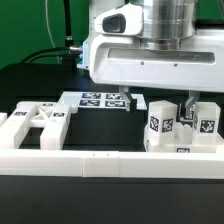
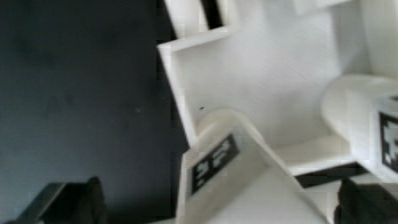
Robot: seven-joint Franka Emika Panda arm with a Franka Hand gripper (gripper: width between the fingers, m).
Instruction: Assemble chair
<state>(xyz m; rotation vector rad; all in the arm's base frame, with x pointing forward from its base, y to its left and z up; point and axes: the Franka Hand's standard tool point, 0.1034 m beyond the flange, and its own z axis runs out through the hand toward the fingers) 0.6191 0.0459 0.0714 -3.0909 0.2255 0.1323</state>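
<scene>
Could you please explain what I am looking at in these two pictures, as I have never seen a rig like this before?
The big white machine is a robot arm that puts a chair together from loose parts. One picture is taken from a camera standing off the arm. The other comes from a camera on its wrist, looking down past the end effector, its two-fingered grasping part. On the surface lie white chair pieces: a slotted panel and tagged blocks. The flat marker board and the long border rail belong to the rig. The wrist view shows one tagged part up close. The fingers stand open and grip nothing.
</scene>
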